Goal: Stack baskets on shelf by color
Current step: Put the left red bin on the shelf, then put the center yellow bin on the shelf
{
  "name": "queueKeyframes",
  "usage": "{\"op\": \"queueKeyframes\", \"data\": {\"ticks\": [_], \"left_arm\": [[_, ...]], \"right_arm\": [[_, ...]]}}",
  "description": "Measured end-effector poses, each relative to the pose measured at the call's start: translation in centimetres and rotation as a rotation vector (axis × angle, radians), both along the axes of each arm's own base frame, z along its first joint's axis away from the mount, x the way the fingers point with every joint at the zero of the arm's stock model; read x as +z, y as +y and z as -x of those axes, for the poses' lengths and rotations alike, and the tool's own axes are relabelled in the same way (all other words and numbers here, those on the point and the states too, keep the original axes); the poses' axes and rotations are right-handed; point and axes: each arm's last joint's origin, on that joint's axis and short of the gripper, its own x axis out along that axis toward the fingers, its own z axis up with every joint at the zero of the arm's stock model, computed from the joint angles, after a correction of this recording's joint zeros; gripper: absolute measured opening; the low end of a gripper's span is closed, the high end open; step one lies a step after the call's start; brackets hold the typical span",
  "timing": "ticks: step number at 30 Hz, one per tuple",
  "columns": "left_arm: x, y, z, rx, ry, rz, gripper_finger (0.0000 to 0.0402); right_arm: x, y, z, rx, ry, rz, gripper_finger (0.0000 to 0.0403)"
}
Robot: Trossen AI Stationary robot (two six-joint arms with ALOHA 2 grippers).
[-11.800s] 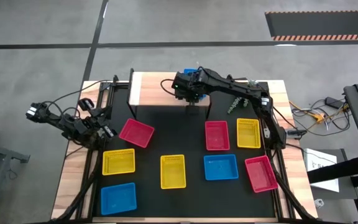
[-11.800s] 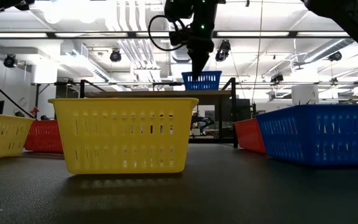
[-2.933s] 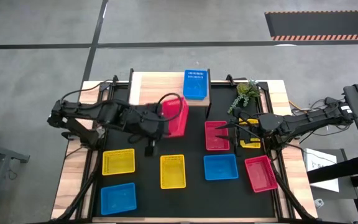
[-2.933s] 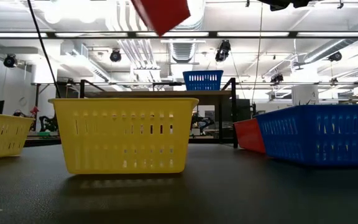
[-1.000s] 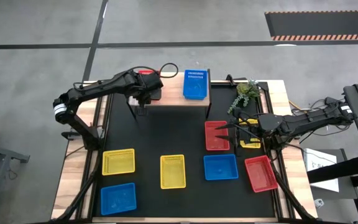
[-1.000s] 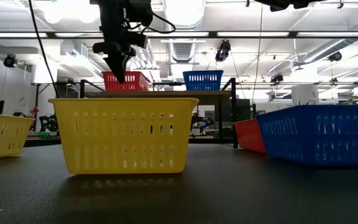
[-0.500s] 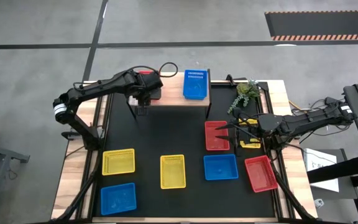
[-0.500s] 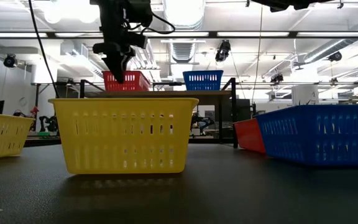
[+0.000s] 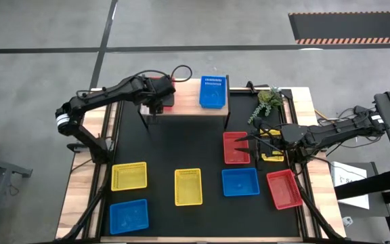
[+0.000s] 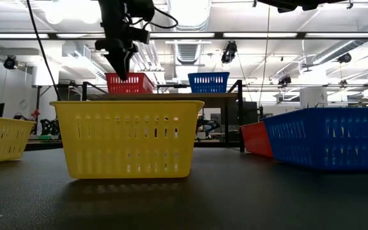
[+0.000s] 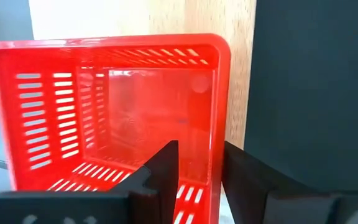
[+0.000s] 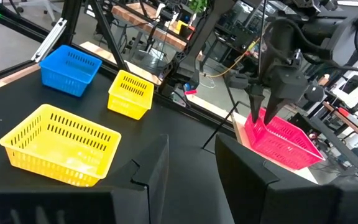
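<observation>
From desk level the closest thing is a yellow basket [image 10: 126, 137], with a blue one [image 10: 328, 137] off to the side. They block most of the desk [image 9: 181, 146]. You need the overhead to see the seven loose baskets spread out down there: two yellow and two blue up front, two red and a third yellow farther back.

The right fingers [image 12: 151, 168] hang over that back right group. Overhead they're just a dark shape. Its own wrist cam shows them spread apart with nothing between them.

Farthest back is the shelf [image 9: 188, 102], with a red basket [image 11: 61, 118] at one end and a blue basket [image 9: 212, 93] beside it. Overhead the left arm covers most of the red one. The wrist cam is the one that helps: the left fingers [image 11: 166, 168] straddle its side wall, one inside and one outside, with slack around the wall, so loosened, not clamped. The basket sits flat on the wood.
</observation>
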Motion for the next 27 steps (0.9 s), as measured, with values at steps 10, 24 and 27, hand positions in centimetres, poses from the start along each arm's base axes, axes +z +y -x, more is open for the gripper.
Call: {"op": "queueKeyframes", "data": {"ticks": [10,24,27], "left_arm": [[1.9,-1.0,1.4,0.003,-0.062,-0.047,0.0098],[4.2,-6.8,1.8,-0.056,-0.205,-0.071,0.0098],[4.5,-8.8,1.8,-0.067,-0.256,-0.043,0.0098]], "right_arm": [[0.0,0.0,0.0,-0.001,0.004,-0.011,0.0125],[-0.2,0.0,0.0,-0.002,0.019,-0.009,0.0125],[-0.2,0.0,0.0,-0.002,0.019,-0.015,0.0125]]}}
